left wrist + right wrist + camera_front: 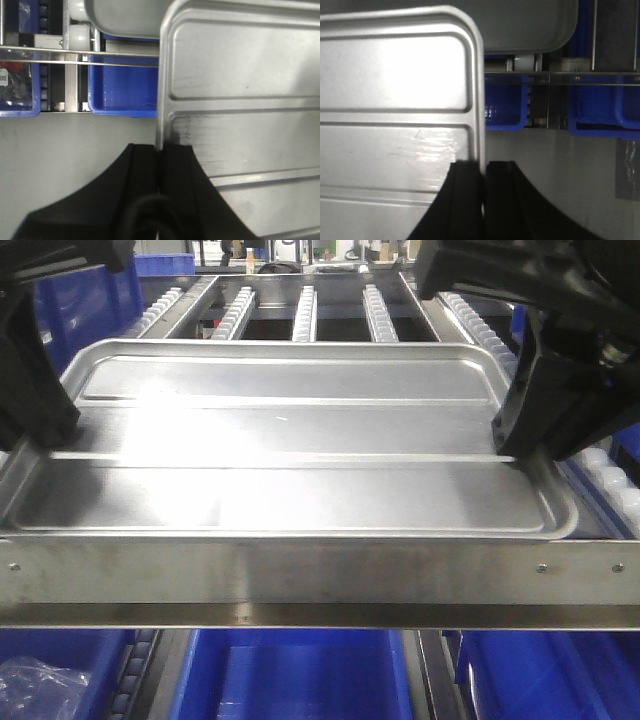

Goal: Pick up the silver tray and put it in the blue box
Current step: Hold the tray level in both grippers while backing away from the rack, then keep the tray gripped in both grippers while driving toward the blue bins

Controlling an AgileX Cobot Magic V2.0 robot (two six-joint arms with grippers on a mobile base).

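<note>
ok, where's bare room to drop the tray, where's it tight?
Free: blue box under the front rail, interior looks bare; roller lanes behind the silver tray. Crowded: left bin holds a plastic bag; tray's side rims under left claw, right claw.

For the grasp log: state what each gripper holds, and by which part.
Both hold the silver tray: the left gripper is shut on its left side rim, the right gripper on its right side rim.

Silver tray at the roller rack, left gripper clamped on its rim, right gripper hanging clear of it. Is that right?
No. The right gripper is not clear: the right wrist view shows the silver tray's rim clamped between its fingers, as the left gripper holds the opposite rim. The rest stands.
</note>
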